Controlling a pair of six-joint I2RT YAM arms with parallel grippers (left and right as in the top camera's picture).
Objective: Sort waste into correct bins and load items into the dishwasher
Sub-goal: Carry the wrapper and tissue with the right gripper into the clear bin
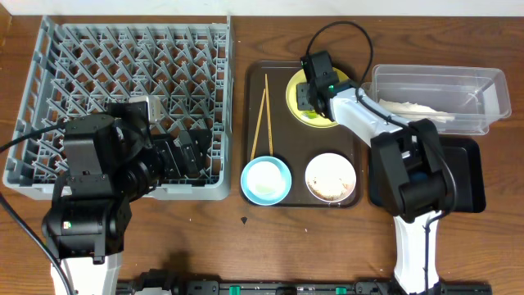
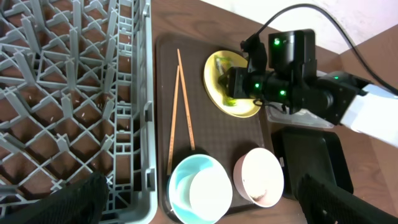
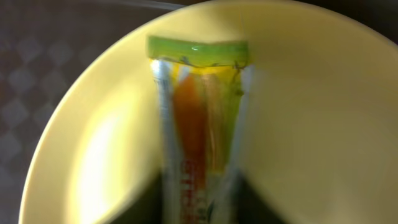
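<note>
1. The right gripper (image 1: 312,97) hangs low over the yellow plate (image 3: 311,124), which sits in the far corner of the brown tray (image 1: 278,123), on the side toward the clear tub (image 1: 426,78). The snack wrapper (image 3: 199,118) lies on the plate and runs down between the claw's fingers. The jaws stand about a wrapper's width apart, but the wrist view is too blurred to tell whether they pinch the foil or only flank it.
2. The likeliest slip is the foil itself: thin and slick, it could slide out on the lift and drop back on the tray, perhaps into the blue bowl (image 1: 265,180) or white bowl (image 1: 331,177) at the tray's near edge.
3. If the fingertips press too low they could scrape the plate and skid it across the tray toward the chopsticks (image 1: 262,115).
4. A wrong drop is possible. The clear tub, just beside the tray, holds a white scrap (image 1: 409,106), while the black tray (image 1: 467,176) sits partly under the right arm's own elbow (an awkward reach).
5. The left gripper (image 1: 190,154) is spread wide and empty over the dish rack (image 1: 24,123), near the rack edge that faces the tray. An early reach onto the tray could cross the right arm's path.
</note>
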